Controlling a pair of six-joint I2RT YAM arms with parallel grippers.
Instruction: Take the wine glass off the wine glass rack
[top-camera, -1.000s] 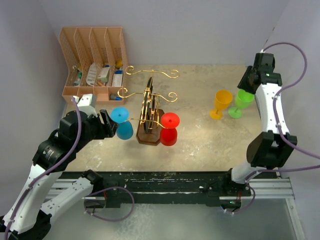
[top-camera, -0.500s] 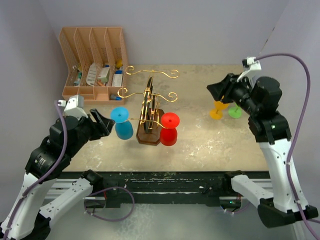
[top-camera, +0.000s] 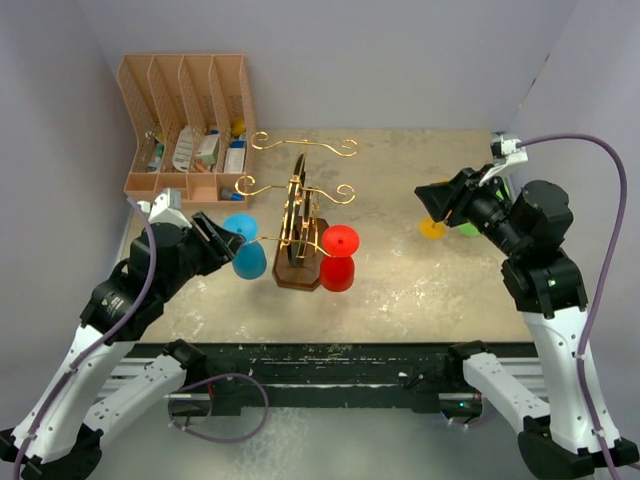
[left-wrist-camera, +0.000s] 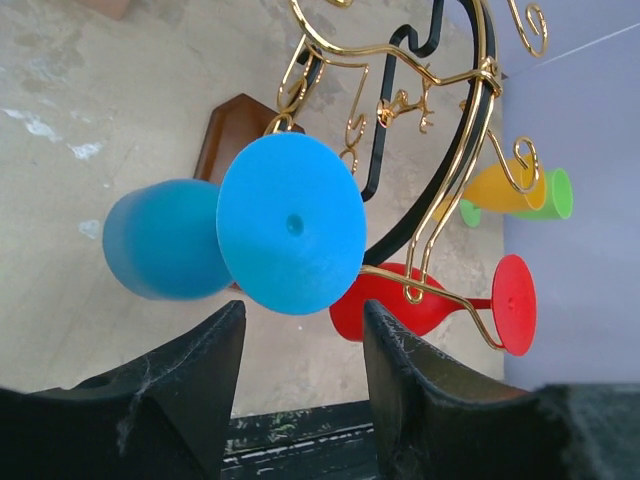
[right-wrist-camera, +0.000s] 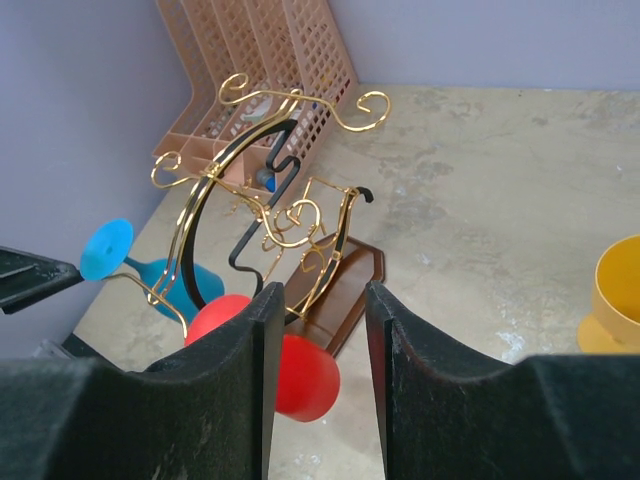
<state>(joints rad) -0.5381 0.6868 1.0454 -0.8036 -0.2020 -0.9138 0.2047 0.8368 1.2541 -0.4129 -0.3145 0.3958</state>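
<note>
**Materials and shapes.** The wine glass rack (top-camera: 298, 215) stands upright near the middle of the table (top-camera: 400, 290), a mottled beige surface with a stone look. It has thin gold wire arms ending in curls, a black curved frame and a dark brown wooden base with angled corners. Two smooth, opaque plastic glasses hang upside down from its lower arms. The blue wine glass (top-camera: 243, 245) is on the left side and the red wine glass (top-camera: 338, 258) on the right, each with its round foot uppermost. A yellow wine glass (top-camera: 432, 228) and a green wine glass (left-wrist-camera: 555, 193) stand on the table at the far right, partly hidden in the overhead view. A peach slotted file organiser (top-camera: 185, 120) with perforated walls sits in the far left corner.

**Edges and room.** Bare table is seen between the rack base and the yellow glass, and in front of the rack up to the near edge.

**Grippers.** The left gripper (left-wrist-camera: 300, 330) is held with its black fingers spread and nothing between them, just beside the blue foot; contact cannot be determined. The right gripper (right-wrist-camera: 320, 300) is likewise parted and empty, in the air well apart from the rack.

**Writing.** The organiser's contents are too small to be read.
</note>
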